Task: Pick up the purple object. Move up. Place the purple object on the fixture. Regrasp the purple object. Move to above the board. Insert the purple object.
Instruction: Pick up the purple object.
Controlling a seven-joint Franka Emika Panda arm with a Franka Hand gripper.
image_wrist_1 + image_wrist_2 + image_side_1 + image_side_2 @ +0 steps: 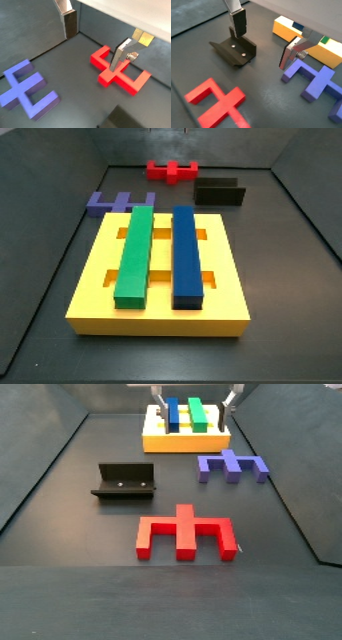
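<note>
I see the gripper (264,42) high above the floor, jaws apart and empty. The purple object (233,466) lies flat beside the board's (186,441) edge; it looks rigid and light, so I would pinch across its bar.

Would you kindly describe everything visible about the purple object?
The purple object is a matte, plastic-looking comb-shaped block: one bar with three short prongs and two notches. It lies flat on the dark floor beside the yellow board, apparently not touching it. The gripper hangs above, open, not holding it.
</note>
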